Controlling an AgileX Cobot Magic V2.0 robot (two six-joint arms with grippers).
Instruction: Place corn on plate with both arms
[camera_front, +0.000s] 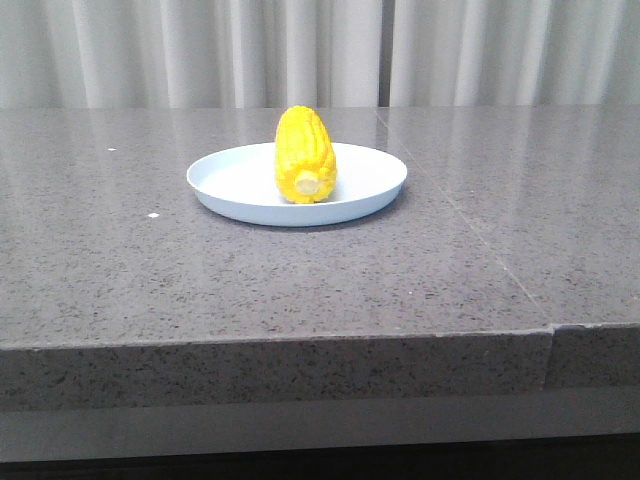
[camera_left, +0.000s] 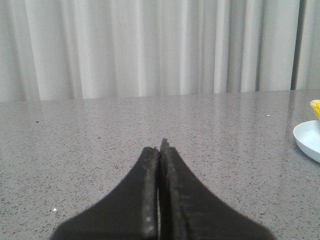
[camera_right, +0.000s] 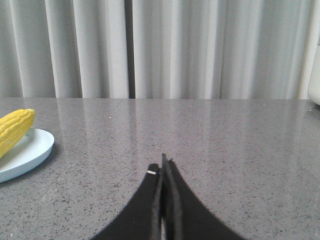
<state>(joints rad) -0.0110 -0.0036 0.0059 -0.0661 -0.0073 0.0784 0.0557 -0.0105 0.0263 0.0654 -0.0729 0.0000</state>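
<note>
The corn (camera_front: 305, 155) lay on the plate (camera_front: 240, 185), resting inside its rim a little toward the middle, with its pale stub end turned toward the front edge of the desk (camera_front: 300, 290) and its tapered tip pointing away toward the curtain (camera_front: 200, 50). The cob's length ran nearly straight from the plate's near rim to its far rim, and it stayed shorter than the plate was wide. The plate itself sat flat on the grey speckled desk, well back from the front edge and closer to the curtain.

No arm showed in the front view. In the left wrist view the left pincer (camera_left: 160, 150) was pressed together, its two dark fingers meeting with no gap at the tips and nothing between them; it hung high over bare desk, well apart from the plate, of which only a slice of rim (camera_left: 307, 142) and a scrap of yellow corn (camera_left: 315, 107) showed at the picture's edge. In the right wrist view the right pincer (camera_right: 162, 167) was likewise drawn closed and empty, also well apart from the plate (camera_right: 30, 152), where the corn (camera_right: 15, 127) rested across the rim's inner side. A small white fleck (camera_right: 151, 172) lay on the desk just beside the right pincer's tip.
</note>
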